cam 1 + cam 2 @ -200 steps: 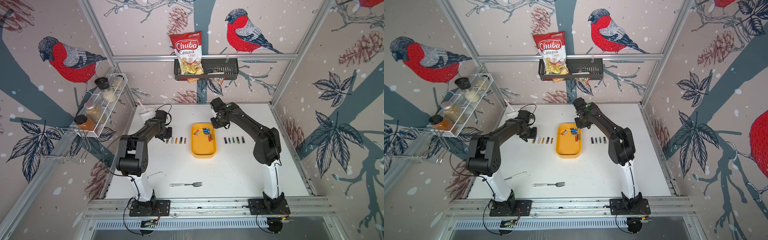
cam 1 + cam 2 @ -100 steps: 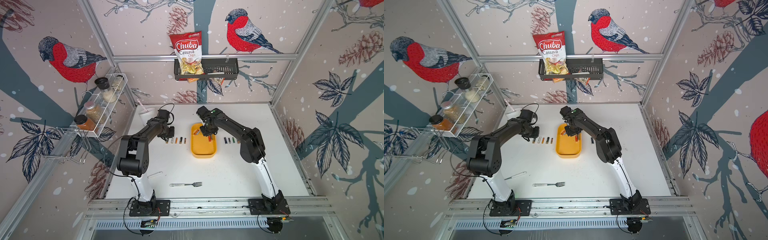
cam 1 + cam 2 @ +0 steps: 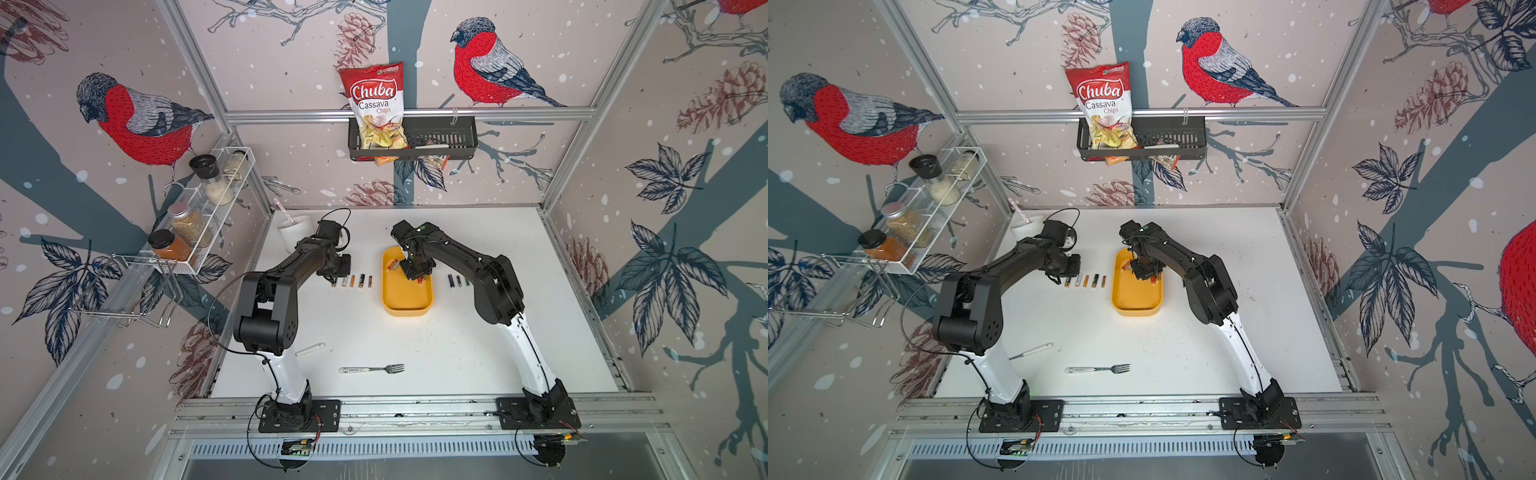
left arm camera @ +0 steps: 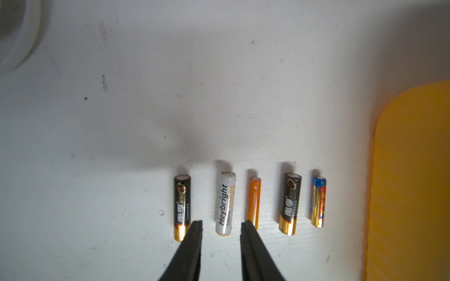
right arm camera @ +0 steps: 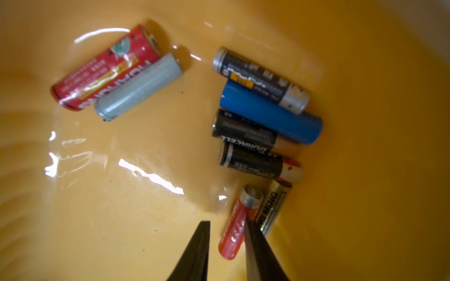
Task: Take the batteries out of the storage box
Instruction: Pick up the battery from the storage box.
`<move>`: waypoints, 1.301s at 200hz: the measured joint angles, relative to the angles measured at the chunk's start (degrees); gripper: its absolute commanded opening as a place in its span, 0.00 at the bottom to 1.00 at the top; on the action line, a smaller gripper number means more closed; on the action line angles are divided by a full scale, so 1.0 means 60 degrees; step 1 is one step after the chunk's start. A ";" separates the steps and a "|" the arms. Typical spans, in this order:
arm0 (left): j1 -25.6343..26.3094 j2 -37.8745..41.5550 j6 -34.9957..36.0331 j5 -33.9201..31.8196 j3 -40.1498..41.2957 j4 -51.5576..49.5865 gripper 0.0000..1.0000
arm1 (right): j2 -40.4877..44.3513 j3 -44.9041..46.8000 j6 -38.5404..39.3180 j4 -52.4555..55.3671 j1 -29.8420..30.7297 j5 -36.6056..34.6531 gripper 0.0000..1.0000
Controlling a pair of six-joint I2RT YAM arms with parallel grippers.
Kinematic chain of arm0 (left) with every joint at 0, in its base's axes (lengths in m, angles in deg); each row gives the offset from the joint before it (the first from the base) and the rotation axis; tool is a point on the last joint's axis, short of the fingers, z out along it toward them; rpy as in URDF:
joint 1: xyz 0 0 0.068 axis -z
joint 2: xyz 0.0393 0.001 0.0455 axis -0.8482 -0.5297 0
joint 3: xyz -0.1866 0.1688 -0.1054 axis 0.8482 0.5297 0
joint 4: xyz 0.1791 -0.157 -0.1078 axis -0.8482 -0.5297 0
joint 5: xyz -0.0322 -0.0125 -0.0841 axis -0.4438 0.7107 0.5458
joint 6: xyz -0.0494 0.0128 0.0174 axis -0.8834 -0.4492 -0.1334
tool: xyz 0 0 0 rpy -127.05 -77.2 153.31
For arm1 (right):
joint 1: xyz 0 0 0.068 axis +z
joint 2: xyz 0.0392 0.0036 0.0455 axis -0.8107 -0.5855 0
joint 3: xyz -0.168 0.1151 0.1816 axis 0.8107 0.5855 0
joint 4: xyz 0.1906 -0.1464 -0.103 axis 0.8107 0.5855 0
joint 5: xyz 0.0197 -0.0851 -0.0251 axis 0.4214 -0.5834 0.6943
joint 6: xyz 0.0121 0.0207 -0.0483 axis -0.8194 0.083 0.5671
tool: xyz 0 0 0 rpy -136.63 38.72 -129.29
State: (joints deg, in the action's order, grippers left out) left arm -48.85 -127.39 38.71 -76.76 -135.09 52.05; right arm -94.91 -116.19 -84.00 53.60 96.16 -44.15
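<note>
The yellow storage box (image 3: 407,299) (image 3: 1136,297) lies mid-table. Several batteries (image 5: 265,114) lie loose inside it. My right gripper (image 5: 226,222) (image 3: 415,276) is down in the box, open, its fingers on either side of a small red battery (image 5: 233,226) next to a gold one, with a gap on one side. A row of several batteries (image 3: 353,281) lies on the table left of the box. My left gripper (image 4: 221,225) (image 3: 334,282) hangs open over that row, its tips astride the end of the white Heybright battery (image 4: 225,204). More batteries (image 3: 457,281) lie to the right of the box.
A fork (image 3: 372,369) and a white-handled utensil (image 3: 309,350) lie nearer the front. A white cup (image 3: 295,232) stands at the back left. A wire rack of spice jars (image 3: 199,208) hangs on the left wall, a black basket with a chips bag (image 3: 411,141) at the back.
The right arm has swung left from above the box's back right corner and gone down into it. The left gripper has stayed by the left row.
</note>
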 measured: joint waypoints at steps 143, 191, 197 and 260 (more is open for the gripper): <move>0.0069 0.0178 -0.0011 -0.0033 0.0080 -0.0011 0.32 | -0.0036 0.0215 0.0000 -0.0215 -0.0007 0.0291 0.26; 0.0073 0.0197 -0.0011 -0.0036 0.0135 -0.0018 0.32 | -0.0036 0.0226 0.0004 -0.0215 -0.0004 0.0328 0.22; 0.0073 0.0204 -0.0011 -0.0036 0.0138 -0.0018 0.32 | -0.0036 0.0226 0.0004 -0.0215 -0.0004 0.0331 0.22; 0.0080 0.0229 -0.0011 -0.0040 0.0146 -0.0025 0.32 | 0.0138 0.0102 -0.0004 -0.0215 0.0004 0.0539 0.21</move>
State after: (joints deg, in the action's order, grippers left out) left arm -48.37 -126.02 38.65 -77.00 -134.22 51.90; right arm -94.08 -115.58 -84.03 52.31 96.18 -40.92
